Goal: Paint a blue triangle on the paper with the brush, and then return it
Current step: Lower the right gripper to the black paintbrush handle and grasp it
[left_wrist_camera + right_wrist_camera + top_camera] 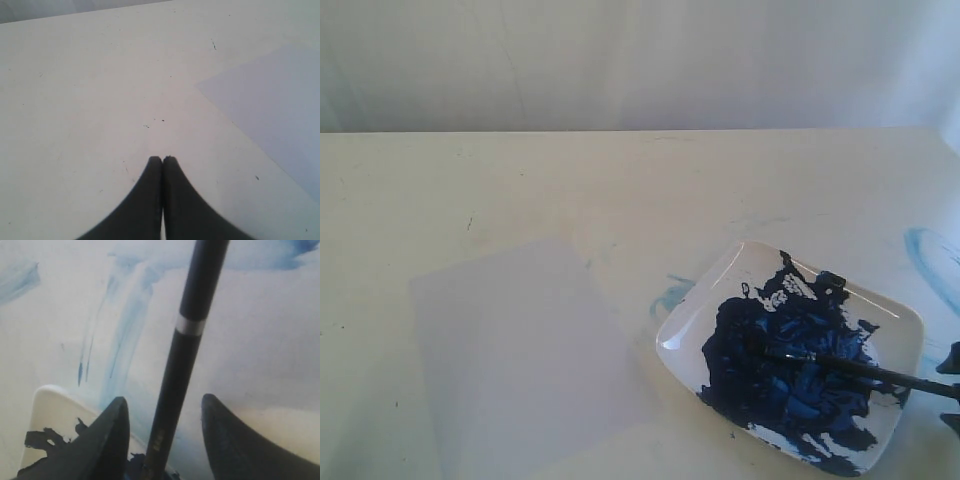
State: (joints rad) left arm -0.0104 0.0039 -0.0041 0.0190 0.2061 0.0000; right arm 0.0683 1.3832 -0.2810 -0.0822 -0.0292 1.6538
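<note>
Right gripper (164,398) – my jaws stood apart, with the brush (860,368) handle running between them. There was a gap on both sides of the handle, so I had no clamp on it. In the exterior view only the tips of that gripper showed, at the right edge of the bench (570,180).

The brush lay low across the white dish (682,335). Its tip end was in the dark-blue paint mass (790,370) and its handle pointed out toward the bench's right edge. The handle was black, with a silver band partway along it.

The dish sat near the front-right corner of the bench. Paint covered most of it, and bare white showed along the rim on the side toward the paper.

The paper (520,350) lay flat toward the front-left, apart from the dish. It was a pale sheet and its surface looked plain.

Left gripper (162,158) – jaws pressed together, holding nothing. It sat over bare bench, with a corner of the paper nearby.

Faint light-blue smears (670,295) marked the bench just beside the dish on the paper side. A bigger arc of the same blue showed near the right edge.
</note>
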